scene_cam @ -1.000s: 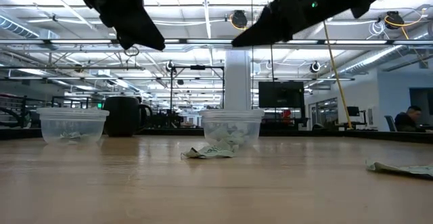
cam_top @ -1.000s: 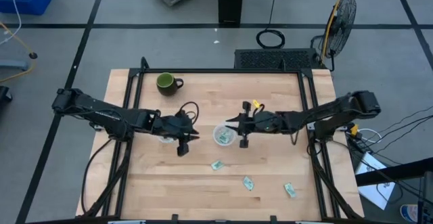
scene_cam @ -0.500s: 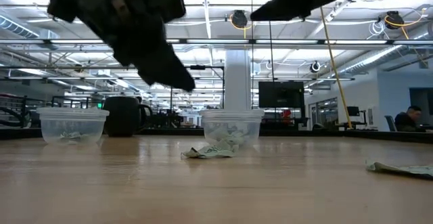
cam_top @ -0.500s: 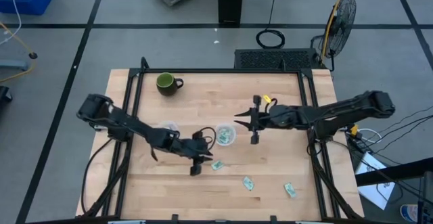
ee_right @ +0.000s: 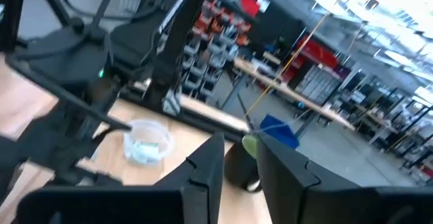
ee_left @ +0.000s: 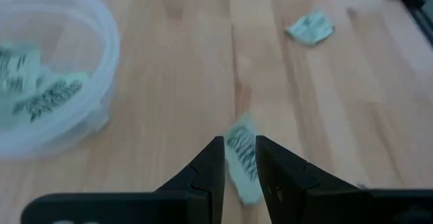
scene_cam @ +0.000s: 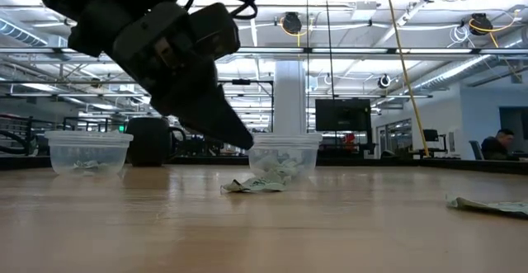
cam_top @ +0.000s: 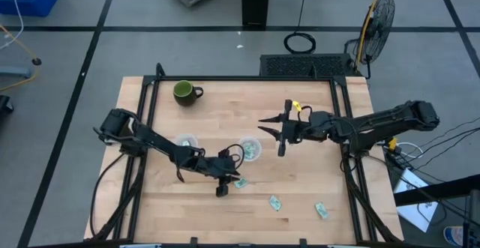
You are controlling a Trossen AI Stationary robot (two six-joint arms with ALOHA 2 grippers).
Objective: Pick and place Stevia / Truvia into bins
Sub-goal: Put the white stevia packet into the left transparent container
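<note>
Three pale green-and-white packets lie flat on the table: one near the centre cup, two more toward the near right. Both clear cups hold packets. My left gripper is open and slants down over the nearest packet, whose far end shows between the fingertips. In the low view the gripper hangs above that packet without touching. My right gripper is open and held high, right of the centre cup.
A dark green mug stands at the far left of the table. Another packet lies beyond the left gripper, and the centre cup sits close beside it. Black frame rails run along the table's left and right sides.
My left gripper has left its place over the left cup, swung toward the near right and dropped over the packet by the centre cup. My right gripper has risen.
</note>
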